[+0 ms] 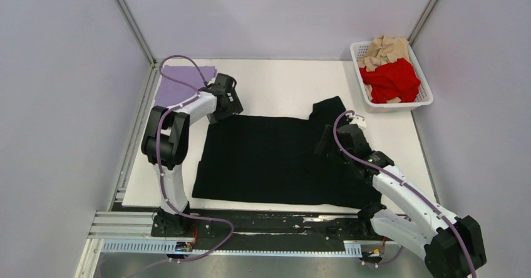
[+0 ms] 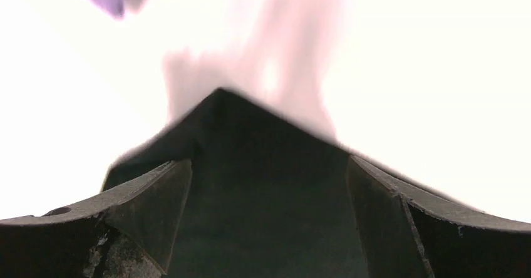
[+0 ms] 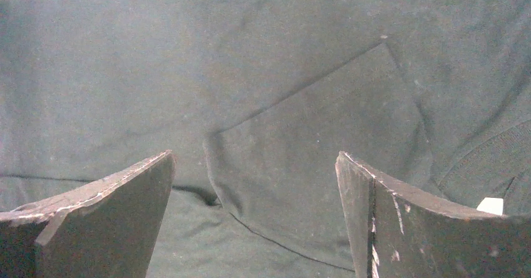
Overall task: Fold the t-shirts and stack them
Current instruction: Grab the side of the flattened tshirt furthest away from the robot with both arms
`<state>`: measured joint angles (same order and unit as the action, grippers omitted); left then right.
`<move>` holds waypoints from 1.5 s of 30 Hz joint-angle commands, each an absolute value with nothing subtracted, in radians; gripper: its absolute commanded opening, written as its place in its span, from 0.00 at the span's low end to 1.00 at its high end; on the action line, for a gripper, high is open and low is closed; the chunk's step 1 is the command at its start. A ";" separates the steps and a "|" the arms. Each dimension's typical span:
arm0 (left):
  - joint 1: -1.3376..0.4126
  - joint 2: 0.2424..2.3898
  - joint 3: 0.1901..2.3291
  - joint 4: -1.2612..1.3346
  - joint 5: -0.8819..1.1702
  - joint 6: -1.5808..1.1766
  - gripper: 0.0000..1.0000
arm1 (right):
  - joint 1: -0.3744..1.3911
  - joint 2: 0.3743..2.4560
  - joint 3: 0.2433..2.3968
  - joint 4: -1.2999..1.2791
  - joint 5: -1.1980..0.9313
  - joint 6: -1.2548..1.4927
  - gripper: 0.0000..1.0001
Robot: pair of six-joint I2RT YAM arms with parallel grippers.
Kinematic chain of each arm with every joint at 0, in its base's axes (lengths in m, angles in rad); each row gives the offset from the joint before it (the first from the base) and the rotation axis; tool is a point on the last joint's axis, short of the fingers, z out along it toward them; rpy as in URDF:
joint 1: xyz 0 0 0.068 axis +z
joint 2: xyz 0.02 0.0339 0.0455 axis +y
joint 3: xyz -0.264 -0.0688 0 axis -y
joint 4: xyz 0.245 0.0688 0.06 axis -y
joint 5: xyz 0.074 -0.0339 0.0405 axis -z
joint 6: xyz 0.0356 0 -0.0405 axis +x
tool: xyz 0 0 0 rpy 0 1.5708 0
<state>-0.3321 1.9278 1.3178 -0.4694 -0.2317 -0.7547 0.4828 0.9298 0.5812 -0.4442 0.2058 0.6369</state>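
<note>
Top external view: the tabletop (image 1: 282, 84) carries the black t-shirt (image 1: 275, 159), flat from its middle to the near edge. A lavender t-shirt (image 1: 178, 85) lies at the far left corner; the far right basket (image 1: 359, 71) holds a red t-shirt (image 1: 391, 81) and a tan t-shirt (image 1: 385, 51). A clean fold likely wants both arms pinching the far edge and lifting evenly. Left fingers (image 2: 144, 209), wide apart, hover at the shirt's far left corner, elbow raised; right fingers (image 3: 106, 215), equally apart, hang over its right side.

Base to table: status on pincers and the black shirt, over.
Left pincer open at far-left corner of large black cloth t-shirt. Right pincer open over its right side. Shirt spread flat, ungripped. Nothing on it; lavender cloth shirt beyond that corner.
</note>
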 commanded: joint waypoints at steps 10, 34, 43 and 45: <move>-0.222 2.084 1.614 -0.599 -0.325 -0.710 1.00 | 0.466 1.062 0.607 -0.365 0.228 0.623 1.00; -0.225 2.141 1.596 -0.756 -0.335 -0.747 0.60 | 0.462 1.098 0.601 -0.363 0.243 0.604 1.00; -0.233 2.089 1.542 -0.791 -0.395 -0.746 0.60 | 0.460 1.101 0.598 -0.364 0.239 0.607 1.00; -0.237 2.092 1.542 -0.797 -0.402 -0.744 0.60 | 0.460 1.099 0.598 -0.365 0.239 0.607 1.00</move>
<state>-0.2291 2.1010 1.5677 -0.7002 -0.3569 -0.7433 0.4679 1.1000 0.5812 -0.4000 0.2195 0.6216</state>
